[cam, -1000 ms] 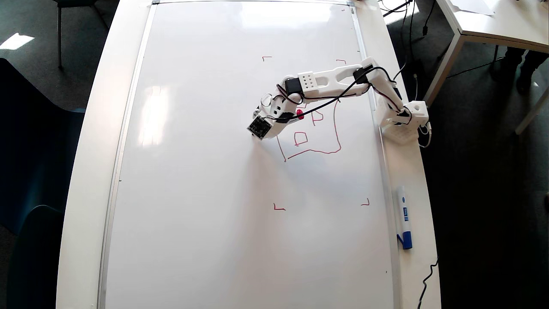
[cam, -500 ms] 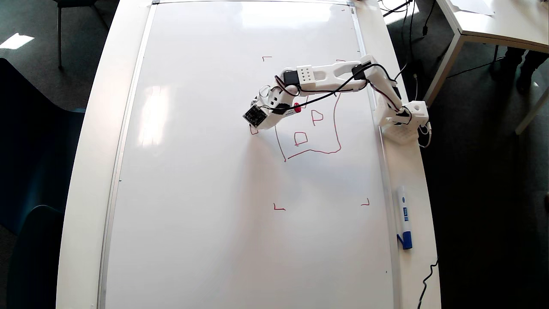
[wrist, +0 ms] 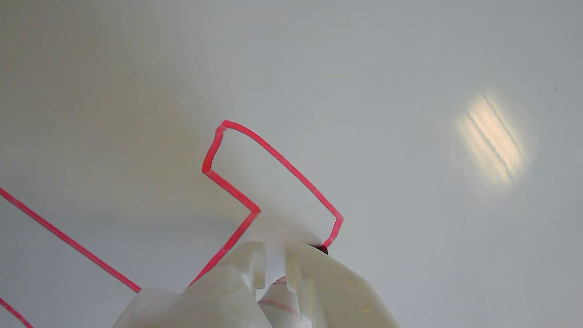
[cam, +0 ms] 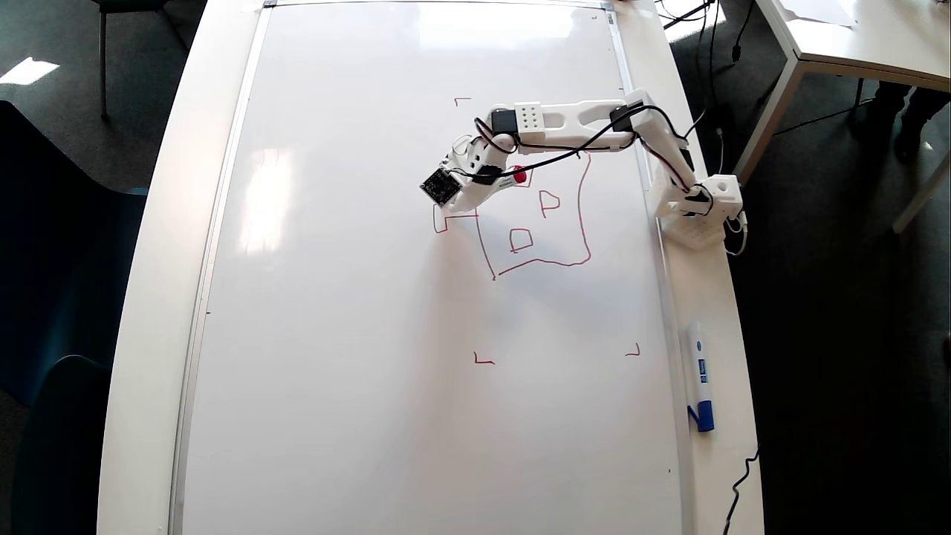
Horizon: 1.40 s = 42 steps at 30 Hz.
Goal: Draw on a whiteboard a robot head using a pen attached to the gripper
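The whiteboard (cam: 334,334) fills the table in the overhead view. On its upper right part is the robot head (cam: 557,262), a wobbly red square outline with two small squarish shapes inside. My gripper (cam: 464,202) hovers over the outline's upper left corner, shut on the pen (cam: 520,176), whose red end points right. In the wrist view the white jaws of the gripper (wrist: 274,255) clamp the pen (wrist: 278,298) at the bottom edge. Its dark tip touches the whiteboard (wrist: 410,182) at the end of a fresh red boxy line of the robot head (wrist: 255,210).
A white marker with a blue cap (cam: 700,375) lies on the table strip right of the board. The arm's base (cam: 698,212) stands on that same strip. Small red corner marks (cam: 483,360) frame the drawing area. Another table (cam: 854,37) stands at the upper right.
The gripper has moved up the overhead view and slightly left. A small red box shape has appeared left of the head outline where the pen passed.
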Available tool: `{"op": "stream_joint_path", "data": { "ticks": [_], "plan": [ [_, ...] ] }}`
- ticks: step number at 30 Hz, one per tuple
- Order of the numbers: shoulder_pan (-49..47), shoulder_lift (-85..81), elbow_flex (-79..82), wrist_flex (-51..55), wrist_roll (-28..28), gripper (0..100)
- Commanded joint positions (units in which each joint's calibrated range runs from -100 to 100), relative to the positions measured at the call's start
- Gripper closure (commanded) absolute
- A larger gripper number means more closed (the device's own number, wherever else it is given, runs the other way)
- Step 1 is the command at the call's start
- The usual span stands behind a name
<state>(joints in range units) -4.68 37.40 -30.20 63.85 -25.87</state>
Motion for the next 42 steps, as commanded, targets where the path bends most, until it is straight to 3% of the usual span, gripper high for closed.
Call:
{"op": "stream_joint_path", "data": {
  "ticks": [1, 23, 31, 42],
  "plan": [
    [0.1, -3.1, -0.2, 1.2, -0.2, 99],
    [-4.3, -3.0, -1.3, 0.4, -1.3, 99],
    [-3.1, -6.6, -8.7, 0.7, -0.7, 99],
    [-0.4, -27.7, -3.6, 1.2, 6.7, 99]
  ]
}}
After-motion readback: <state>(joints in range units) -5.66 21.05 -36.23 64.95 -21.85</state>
